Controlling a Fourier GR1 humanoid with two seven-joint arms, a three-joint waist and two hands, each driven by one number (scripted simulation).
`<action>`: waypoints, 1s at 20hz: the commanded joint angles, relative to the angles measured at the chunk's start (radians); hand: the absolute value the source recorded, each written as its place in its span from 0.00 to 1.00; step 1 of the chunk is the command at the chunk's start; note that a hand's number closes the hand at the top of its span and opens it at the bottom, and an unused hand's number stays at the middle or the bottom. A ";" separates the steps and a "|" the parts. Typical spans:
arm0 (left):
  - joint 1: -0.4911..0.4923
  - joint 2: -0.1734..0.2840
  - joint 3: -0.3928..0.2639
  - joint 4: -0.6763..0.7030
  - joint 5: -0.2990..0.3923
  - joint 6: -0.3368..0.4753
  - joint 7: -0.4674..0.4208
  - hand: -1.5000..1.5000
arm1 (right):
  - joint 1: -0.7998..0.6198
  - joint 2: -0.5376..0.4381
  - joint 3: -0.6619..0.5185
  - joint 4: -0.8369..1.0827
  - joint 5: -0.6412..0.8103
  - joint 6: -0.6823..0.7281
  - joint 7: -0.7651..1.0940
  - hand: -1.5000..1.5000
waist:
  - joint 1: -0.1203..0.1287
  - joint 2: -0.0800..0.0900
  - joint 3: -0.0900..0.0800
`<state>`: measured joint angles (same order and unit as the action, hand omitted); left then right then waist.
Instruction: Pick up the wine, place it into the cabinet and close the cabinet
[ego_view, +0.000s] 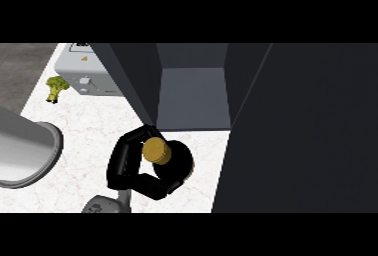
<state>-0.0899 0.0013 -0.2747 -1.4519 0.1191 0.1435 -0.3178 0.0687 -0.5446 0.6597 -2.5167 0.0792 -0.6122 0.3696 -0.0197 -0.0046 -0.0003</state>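
Head view: left black hand (136, 170) is curling fingers and thumb around dark wine bottle (171, 161), gold cap facing up, just below the open dark grey cabinet (193, 97) interior. Cabinet door is standing open at right. Right hand isn't showing. Green broccoli floret (56, 88) is lying on white marble counter (81, 135), beside grey toaster-like appliance (88, 70).

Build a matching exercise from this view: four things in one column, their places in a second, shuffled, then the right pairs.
Things:
1. broccoli
2. wine bottle
3. toaster
4. cabinet

Places:
A. open, above the hand
B. back of the counter, beside the cabinet's left door
C. on the counter, left of the toaster
D. held in the hand, below the cabinet opening

Pairs: 1-C, 2-D, 3-B, 4-A
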 joint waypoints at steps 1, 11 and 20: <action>-0.028 -0.001 -0.003 -0.033 -0.042 0.048 0.071 1.00 | 0.042 -0.015 -0.008 -0.207 0.023 -0.004 0.099 0.00 | 0.009 0.000 0.000; -0.296 -0.001 0.060 0.279 -0.017 0.067 0.015 1.00 | 0.101 -0.049 0.006 -0.254 -0.011 0.002 0.046 0.00 | -0.021 0.002 -0.001; -0.504 -0.001 0.031 0.489 0.098 0.124 -0.004 1.00 | 0.112 -0.035 -0.026 -0.197 -0.073 0.032 -0.039 0.00 | -0.024 0.007 0.000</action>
<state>-0.4919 0.0005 -0.2407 -1.0468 0.1722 0.2442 -0.3201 0.1347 -0.5723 0.6310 -2.5133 0.0522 -0.5870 0.2681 -0.0346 0.0007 -0.0005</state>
